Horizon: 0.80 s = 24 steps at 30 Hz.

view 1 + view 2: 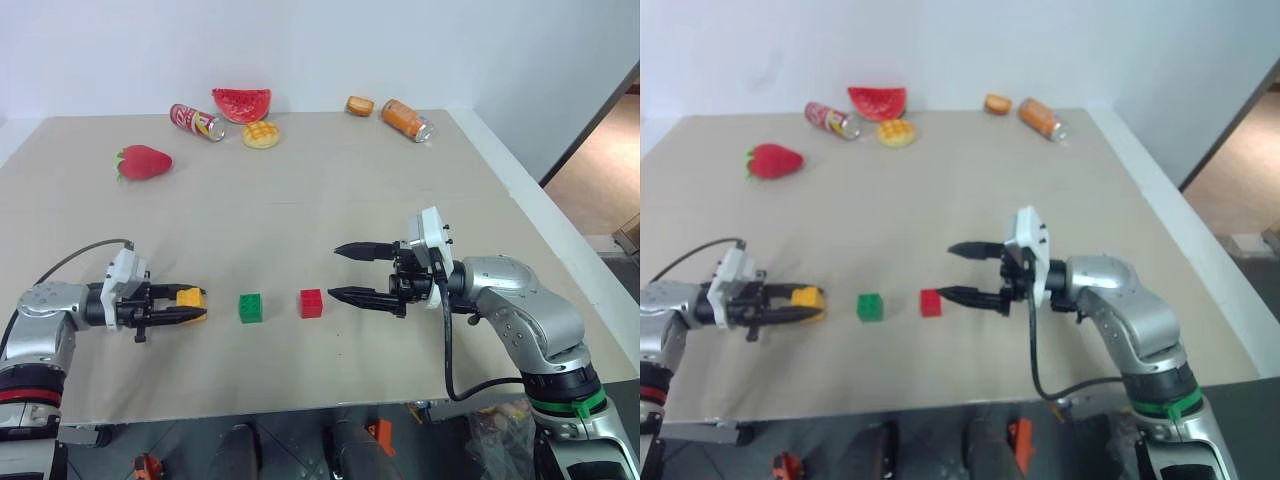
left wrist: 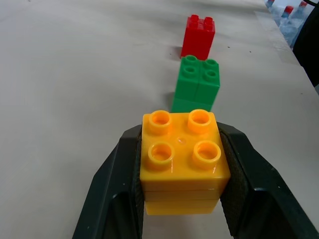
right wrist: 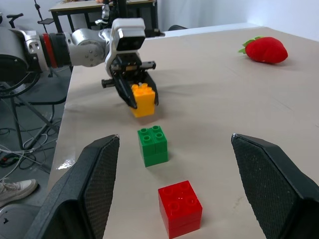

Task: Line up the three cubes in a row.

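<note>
Three studded cubes stand in a line near the table's front edge. The yellow-orange cube (image 1: 190, 298) is at the left end, clamped between the fingers of my left gripper (image 1: 186, 307), which is shut on it and points right. From the left wrist view the same yellow-orange cube (image 2: 183, 159) sits between the pads. The green cube (image 1: 250, 307) stands a short gap to its right, and the red cube (image 1: 311, 302) beyond that. My right gripper (image 1: 341, 272) hovers just right of the red cube, pointing left, open, with nothing between its fingers.
At the table's far side lie a red strawberry toy (image 1: 143, 161), a red can (image 1: 197, 122), a watermelon slice (image 1: 241, 103), a yellow waffle bun (image 1: 261, 134), an orange can (image 1: 406, 119) and a small orange piece (image 1: 359, 105). The table's right edge (image 1: 560, 235) drops off.
</note>
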Each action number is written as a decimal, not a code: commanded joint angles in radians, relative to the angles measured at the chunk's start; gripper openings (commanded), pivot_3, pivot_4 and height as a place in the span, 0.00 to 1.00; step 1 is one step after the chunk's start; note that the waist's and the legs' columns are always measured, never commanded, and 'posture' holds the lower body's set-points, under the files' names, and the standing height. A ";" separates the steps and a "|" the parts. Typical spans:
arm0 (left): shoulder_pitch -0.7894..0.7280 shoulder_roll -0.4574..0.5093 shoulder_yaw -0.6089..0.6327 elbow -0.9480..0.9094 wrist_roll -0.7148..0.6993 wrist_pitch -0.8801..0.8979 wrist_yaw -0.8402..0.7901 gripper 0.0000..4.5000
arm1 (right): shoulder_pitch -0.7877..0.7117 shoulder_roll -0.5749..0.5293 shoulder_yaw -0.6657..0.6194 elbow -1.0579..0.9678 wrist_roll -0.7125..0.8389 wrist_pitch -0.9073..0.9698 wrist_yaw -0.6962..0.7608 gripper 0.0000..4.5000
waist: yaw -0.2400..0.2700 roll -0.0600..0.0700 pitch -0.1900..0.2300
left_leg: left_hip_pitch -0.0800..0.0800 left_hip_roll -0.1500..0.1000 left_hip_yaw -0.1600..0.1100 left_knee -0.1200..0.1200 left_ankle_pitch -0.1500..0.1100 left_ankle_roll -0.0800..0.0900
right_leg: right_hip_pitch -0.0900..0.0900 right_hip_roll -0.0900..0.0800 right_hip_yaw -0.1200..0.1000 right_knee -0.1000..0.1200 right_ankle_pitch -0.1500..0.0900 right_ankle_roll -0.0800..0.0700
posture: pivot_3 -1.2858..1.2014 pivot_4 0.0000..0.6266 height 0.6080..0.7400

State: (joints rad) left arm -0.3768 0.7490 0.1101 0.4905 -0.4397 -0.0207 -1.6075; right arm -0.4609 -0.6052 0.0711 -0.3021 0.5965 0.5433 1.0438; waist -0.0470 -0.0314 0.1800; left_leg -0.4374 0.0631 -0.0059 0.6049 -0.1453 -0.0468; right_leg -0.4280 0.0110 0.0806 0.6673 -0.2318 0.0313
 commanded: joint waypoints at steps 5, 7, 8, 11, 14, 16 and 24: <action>-0.009 0.007 -0.006 0.050 -0.001 -0.057 -0.007 0.30 | -0.014 -0.018 -0.022 -0.045 0.014 -0.003 0.002 0.83 | 0.000 0.000 0.000 | 0.000 0.000 0.000 0.000 0.000 0.000 | 0.000 0.000 0.000 0.000 0.000 0.000 | 0.52 0.24 1.00; -0.017 0.005 -0.011 0.070 0.002 -0.072 -0.007 0.30 | -0.016 -0.019 -0.022 -0.045 0.014 -0.003 0.003 0.83 | 0.000 0.000 0.000 | 0.000 0.000 0.000 0.000 0.000 0.000 | 0.000 0.000 0.000 0.000 0.000 0.000 | 0.52 0.24 1.00; -0.019 0.005 -0.013 0.078 0.001 -0.077 -0.007 0.30 | -0.016 -0.020 -0.021 -0.046 0.013 -0.002 0.002 0.83 | 0.000 0.000 0.000 | 0.000 0.000 0.000 0.000 0.000 0.000 | 0.000 0.000 0.000 0.000 0.000 0.000 | 0.52 0.24 1.00; -0.030 0.006 -0.026 0.102 0.002 -0.094 -0.007 0.30 | -0.018 -0.021 -0.021 -0.042 0.011 -0.004 0.003 0.83 | 0.000 0.000 0.000 | 0.000 0.000 0.000 0.000 0.000 0.000 | 0.000 0.000 0.000 0.000 0.000 0.000 | 0.52 0.24 1.00; -0.039 0.002 -0.046 0.123 0.005 -0.122 -0.007 0.30 | -0.019 -0.024 -0.021 -0.044 0.009 -0.004 0.004 0.83 | 0.000 0.000 0.000 | 0.000 0.000 0.000 0.000 0.000 0.000 | 0.000 0.000 0.000 0.000 0.000 0.000 | 0.52 0.24 1.00; -0.048 -0.002 -0.061 0.137 0.006 -0.127 -0.007 0.30 | -0.020 -0.025 -0.020 -0.042 0.008 -0.006 0.004 0.83 | 0.000 0.000 0.000 | 0.000 0.000 0.000 0.000 0.000 0.000 | 0.000 0.000 0.000 0.000 0.000 0.000 | 0.52 0.24 1.00; -0.090 -0.026 -0.046 0.168 0.019 -0.135 -0.007 0.78 | -0.021 -0.029 -0.020 -0.040 0.007 -0.009 0.005 0.83 | 0.002 0.000 0.000 | 0.000 0.000 0.000 0.002 0.000 0.000 | 0.001 0.000 0.000 0.000 0.000 0.001 | 0.52 0.24 1.00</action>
State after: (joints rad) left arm -0.4485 0.7166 0.0477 0.6621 -0.4203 -0.1506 -1.6151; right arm -0.4644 -0.6259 0.0711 -0.3110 0.5959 0.5462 1.0449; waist -0.0450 -0.0315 0.1799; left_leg -0.4376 0.0629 -0.0058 0.6068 -0.1452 -0.0466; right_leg -0.4269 0.0107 0.0809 0.6674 -0.2314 0.0319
